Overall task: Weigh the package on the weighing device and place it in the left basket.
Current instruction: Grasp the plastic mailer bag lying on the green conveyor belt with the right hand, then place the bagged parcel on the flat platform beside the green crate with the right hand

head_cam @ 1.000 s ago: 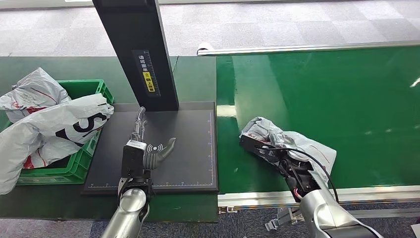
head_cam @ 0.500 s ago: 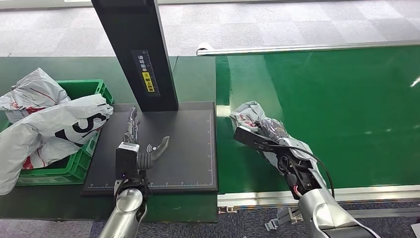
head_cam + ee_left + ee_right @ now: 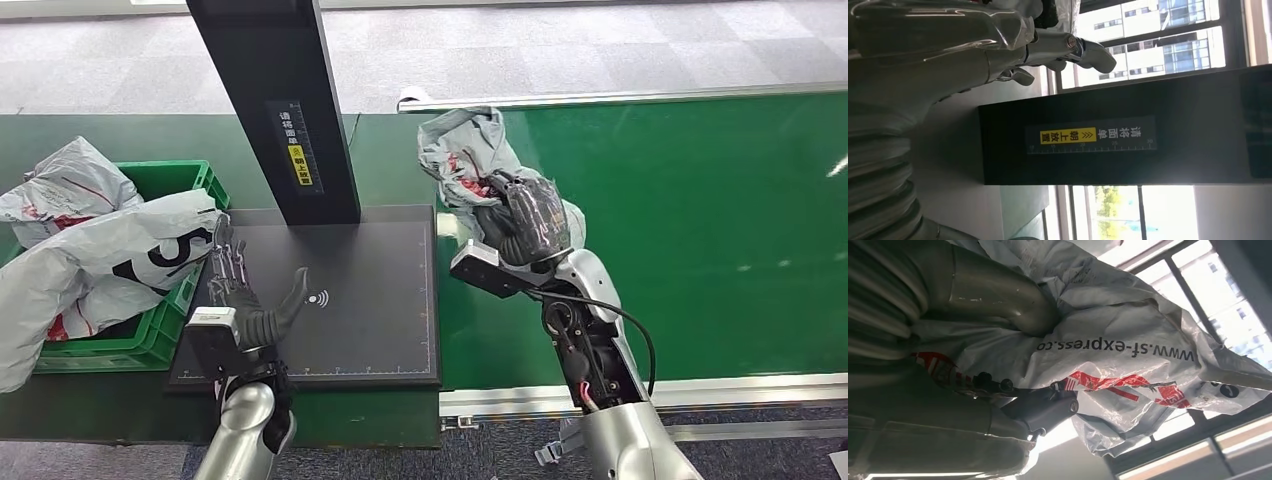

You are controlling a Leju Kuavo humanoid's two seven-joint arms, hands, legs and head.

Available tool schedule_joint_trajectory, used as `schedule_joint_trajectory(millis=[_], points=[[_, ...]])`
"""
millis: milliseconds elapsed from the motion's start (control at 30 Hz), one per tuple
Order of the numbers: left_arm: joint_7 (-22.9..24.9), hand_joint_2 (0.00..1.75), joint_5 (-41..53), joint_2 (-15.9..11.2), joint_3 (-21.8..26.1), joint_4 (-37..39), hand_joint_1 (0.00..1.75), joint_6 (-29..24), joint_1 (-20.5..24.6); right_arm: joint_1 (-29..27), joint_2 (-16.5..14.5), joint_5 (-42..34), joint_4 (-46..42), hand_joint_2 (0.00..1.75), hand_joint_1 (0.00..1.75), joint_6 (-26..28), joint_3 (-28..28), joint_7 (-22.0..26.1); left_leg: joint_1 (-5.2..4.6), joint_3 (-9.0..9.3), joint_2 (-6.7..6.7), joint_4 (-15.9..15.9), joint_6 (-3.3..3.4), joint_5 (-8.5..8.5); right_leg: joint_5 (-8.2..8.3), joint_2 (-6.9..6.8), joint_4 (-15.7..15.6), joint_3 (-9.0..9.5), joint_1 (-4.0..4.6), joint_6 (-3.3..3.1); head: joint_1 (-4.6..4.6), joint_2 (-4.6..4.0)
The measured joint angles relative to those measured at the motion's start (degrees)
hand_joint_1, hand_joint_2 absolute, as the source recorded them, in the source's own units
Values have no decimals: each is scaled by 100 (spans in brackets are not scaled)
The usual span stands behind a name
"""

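Observation:
My right hand (image 3: 528, 222) grips a crumpled grey plastic package (image 3: 462, 150) with red print and holds it up in the air above the green belt, just right of the scale. In the right wrist view the package (image 3: 1128, 347) shows a web address and red marks, with my fingers (image 3: 1040, 407) wrapped around it. The black weighing plate (image 3: 370, 290) lies flat with a dark post (image 3: 275, 100) rising at its back. My left hand (image 3: 240, 300) hovers open over the plate's left part, fingers spread upward. The green basket (image 3: 185, 180) stands left of the plate.
Several grey and white packages (image 3: 110, 250) are heaped in and over the basket, spilling toward the plate's left edge. The green conveyor belt (image 3: 680, 230) stretches to the right, with a metal rail (image 3: 640, 392) along its near edge. The post carries a yellow label (image 3: 1068, 136).
My right hand has lifted the package off the belt and carried it up and to the left, toward the scale. My left hand has drawn back to the left, fingers raised.

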State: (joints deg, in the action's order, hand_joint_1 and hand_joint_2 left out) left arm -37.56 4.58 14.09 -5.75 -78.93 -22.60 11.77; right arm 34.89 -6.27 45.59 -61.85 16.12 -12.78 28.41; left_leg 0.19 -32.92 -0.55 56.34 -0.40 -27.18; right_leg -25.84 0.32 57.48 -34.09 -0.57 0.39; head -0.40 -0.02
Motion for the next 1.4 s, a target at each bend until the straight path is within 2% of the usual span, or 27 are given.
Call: schedule_joint_trajectory(millis=[233,367,567,700,833,1033,1100,1400], points=[[-49,175,-87,34,-11,13,0,-121,64,499,-136,178,387,175,175,-427,-527,30,1,-2,3,-1,0,0,0,2,1,0,1,0,1,0],[-52,175,-321,33,-26,37,0,-70,120,1042,-278,543,1355,175,175,-1444,-1136,-104,0,-1,7,-1,0,0,0,5,1,-1,0,0,0,0],[-43,175,-521,32,-90,81,0,-42,158,1646,-672,878,2886,175,175,-2825,-2157,-563,2,-1,1,-1,-1,2,0,1,2,-1,2,0,1,0],[-34,175,-563,29,-95,105,0,-75,182,1782,-855,1007,3371,175,175,-3336,-2709,-587,1,-1,2,-1,-1,1,-1,2,1,-2,1,0,1,0],[-32,175,-637,28,-94,104,0,-33,178,1884,-972,1237,3560,175,175,-3137,-3221,-381,1,0,3,-1,-1,0,-1,2,1,-1,1,0,1,0],[-77,175,-678,27,-93,103,0,-24,170,1898,-1052,1551,3614,175,175,-1753,-4032,50,2,2,3,-1,-1,1,-1,3,1,-1,2,0,1,0],[-89,175,-700,27,-92,103,0,-22,170,1901,-1053,1611,3614,175,175,-1462,-4242,100,2,2,3,-1,-1,1,-1,3,1,-1,2,0,1,0],[-93,175,-710,27,-92,103,0,-21,170,1913,-1051,1624,3621,175,175,-1304,-4617,115,0,2,2,-1,-1,0,-1,3,1,-1,1,0,2,0]])
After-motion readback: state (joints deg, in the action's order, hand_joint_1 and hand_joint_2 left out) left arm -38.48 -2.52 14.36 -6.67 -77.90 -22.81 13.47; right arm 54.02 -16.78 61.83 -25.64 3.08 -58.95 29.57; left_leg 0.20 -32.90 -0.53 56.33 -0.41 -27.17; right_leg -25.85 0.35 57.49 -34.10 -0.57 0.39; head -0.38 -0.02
